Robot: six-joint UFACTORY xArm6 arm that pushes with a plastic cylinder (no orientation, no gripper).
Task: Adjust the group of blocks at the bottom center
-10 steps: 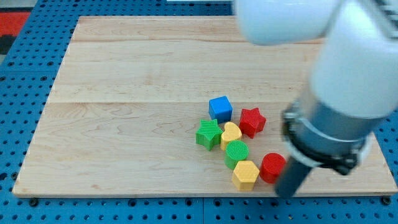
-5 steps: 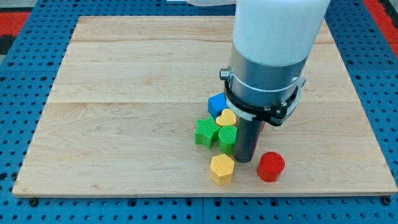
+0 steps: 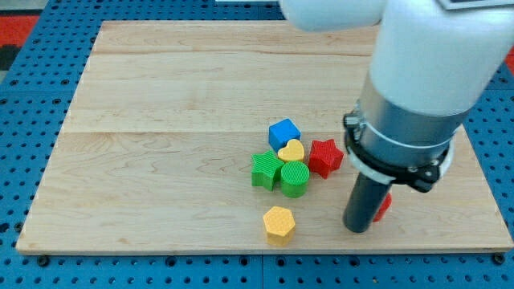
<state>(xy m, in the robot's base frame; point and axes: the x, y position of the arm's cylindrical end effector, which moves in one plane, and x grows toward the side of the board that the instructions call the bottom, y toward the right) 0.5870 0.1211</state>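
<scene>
My tip (image 3: 358,229) rests on the board at the lower right, right of the cluster. A red round block (image 3: 384,206) is mostly hidden behind the rod, touching it on its right side. The cluster holds a blue cube (image 3: 283,132), a yellow heart (image 3: 291,151), a green star (image 3: 265,169), a green cylinder (image 3: 295,178) and a red star (image 3: 325,156). A yellow hexagon (image 3: 279,224) lies apart, below the cluster and left of my tip.
The wooden board (image 3: 161,120) lies on a blue pegboard surface. The arm's white and grey body (image 3: 418,88) covers the board's right part. The board's bottom edge is just below my tip.
The rod has swung from the cluster's right side to the lower right. The red star is uncovered again. The red round block has shifted right. The yellow hexagon sits slightly further left and down.
</scene>
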